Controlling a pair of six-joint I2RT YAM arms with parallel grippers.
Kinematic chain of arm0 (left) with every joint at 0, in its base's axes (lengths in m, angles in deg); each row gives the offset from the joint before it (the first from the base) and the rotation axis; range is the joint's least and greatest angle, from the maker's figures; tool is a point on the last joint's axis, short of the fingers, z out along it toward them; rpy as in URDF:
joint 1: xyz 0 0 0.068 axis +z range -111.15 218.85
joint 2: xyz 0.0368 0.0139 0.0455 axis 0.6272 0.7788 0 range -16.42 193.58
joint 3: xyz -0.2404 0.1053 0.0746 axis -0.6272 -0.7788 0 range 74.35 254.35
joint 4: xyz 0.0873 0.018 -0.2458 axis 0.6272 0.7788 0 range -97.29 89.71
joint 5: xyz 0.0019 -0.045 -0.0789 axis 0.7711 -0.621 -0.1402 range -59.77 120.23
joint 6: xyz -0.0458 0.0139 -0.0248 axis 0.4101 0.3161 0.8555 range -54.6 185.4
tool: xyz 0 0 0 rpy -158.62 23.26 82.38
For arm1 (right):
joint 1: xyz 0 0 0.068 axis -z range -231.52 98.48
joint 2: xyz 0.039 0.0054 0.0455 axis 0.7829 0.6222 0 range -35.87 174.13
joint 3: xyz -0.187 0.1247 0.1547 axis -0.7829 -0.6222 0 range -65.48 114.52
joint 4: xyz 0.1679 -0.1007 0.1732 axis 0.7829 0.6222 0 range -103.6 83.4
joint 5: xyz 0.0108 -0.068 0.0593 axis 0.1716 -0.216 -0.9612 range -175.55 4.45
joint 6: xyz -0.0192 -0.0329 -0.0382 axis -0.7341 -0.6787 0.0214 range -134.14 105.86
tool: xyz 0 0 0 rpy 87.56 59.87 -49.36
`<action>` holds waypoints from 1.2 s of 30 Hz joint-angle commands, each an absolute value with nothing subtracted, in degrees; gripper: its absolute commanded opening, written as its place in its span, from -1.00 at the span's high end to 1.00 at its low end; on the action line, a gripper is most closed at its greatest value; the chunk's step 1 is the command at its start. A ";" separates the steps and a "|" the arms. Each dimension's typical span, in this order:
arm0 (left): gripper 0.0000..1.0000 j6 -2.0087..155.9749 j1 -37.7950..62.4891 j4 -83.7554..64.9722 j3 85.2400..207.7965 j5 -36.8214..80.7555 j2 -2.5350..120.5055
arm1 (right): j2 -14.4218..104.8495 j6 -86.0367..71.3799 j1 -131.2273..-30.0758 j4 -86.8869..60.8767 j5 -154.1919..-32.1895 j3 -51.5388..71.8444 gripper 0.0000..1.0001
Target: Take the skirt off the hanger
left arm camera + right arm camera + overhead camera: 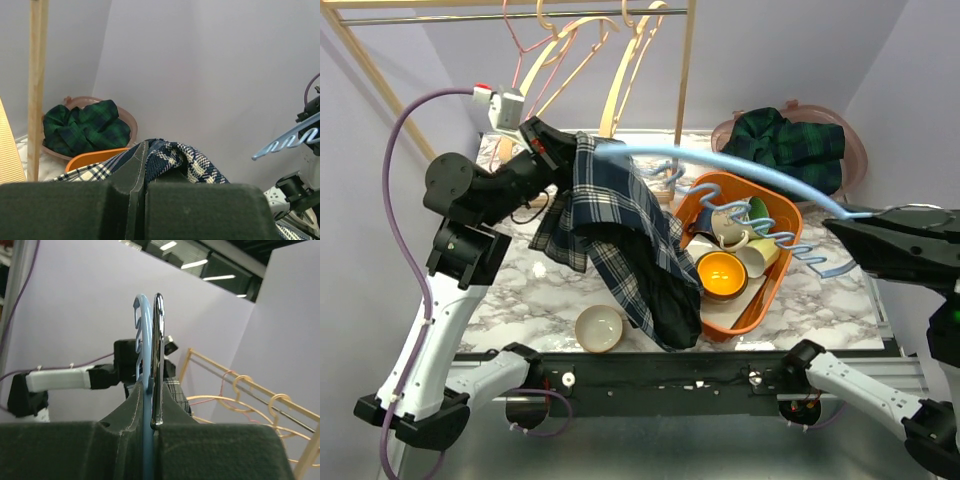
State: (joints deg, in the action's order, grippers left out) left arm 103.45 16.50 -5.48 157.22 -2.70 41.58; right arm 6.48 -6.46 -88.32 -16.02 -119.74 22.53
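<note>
The navy plaid skirt (630, 240) hangs above the marble table, its top bunched at the left end of the light blue hanger (750, 172). My left gripper (552, 148) is shut on the skirt's upper edge; the left wrist view shows the skirt (200, 160) pinched in the left gripper (142, 150). The hanger runs to the right above the orange basket. My right gripper (850, 222) is shut on its right end. In the right wrist view the right gripper (150, 390) clamps the blue hanger (142, 330) together with its metal hook (158, 340).
An orange basket (770, 290) holding cups and a yellow bowl sits under the hanger. A beige bowl (600, 328) stands near the front edge. A pink basket (855, 150) with green plaid cloth (790, 145) is at the back right. A wooden rack (685, 70) with hangers stands behind.
</note>
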 commanded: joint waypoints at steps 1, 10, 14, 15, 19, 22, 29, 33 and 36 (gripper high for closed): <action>1.00 98.81 12.40 -4.39 160.39 3.07 43.25 | 12.28 -9.57 -88.44 -10.27 -135.02 25.13 0.99; 1.00 94.41 9.32 -6.23 158.99 3.16 42.47 | 10.19 -3.51 -88.44 -17.82 -136.51 20.90 0.99; 1.00 94.32 9.23 -6.41 161.17 2.37 42.99 | 14.48 -4.13 -88.44 -11.95 -145.91 25.39 0.99; 1.00 94.06 9.23 -5.36 161.88 2.37 43.34 | 15.71 -3.69 -88.44 -12.10 -147.15 25.57 0.99; 1.00 90.64 9.23 -1.32 164.96 5.17 43.08 | 15.99 -2.19 -88.44 -13.07 -148.74 23.82 0.99; 1.00 85.98 9.23 3.24 166.63 10.09 41.50 | 14.94 -2.89 -88.44 -12.37 -145.68 22.76 0.99; 1.00 73.50 9.23 19.24 170.50 18.71 36.94 | 10.90 -5.35 -88.44 -11.31 -120.20 23.11 0.99; 1.00 70.59 9.23 24.25 169.63 17.32 33.60 | 10.54 -6.41 -88.44 -13.07 -110.71 22.23 0.99; 1.00 69.89 9.23 24.44 168.31 14.24 31.84 | 14.30 -9.13 -88.44 -9.76 -106.05 25.91 0.99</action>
State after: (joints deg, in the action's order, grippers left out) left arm 74.11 9.46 22.82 168.74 14.98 34.32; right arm 10.61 -5.65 -88.32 -10.79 -119.85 22.59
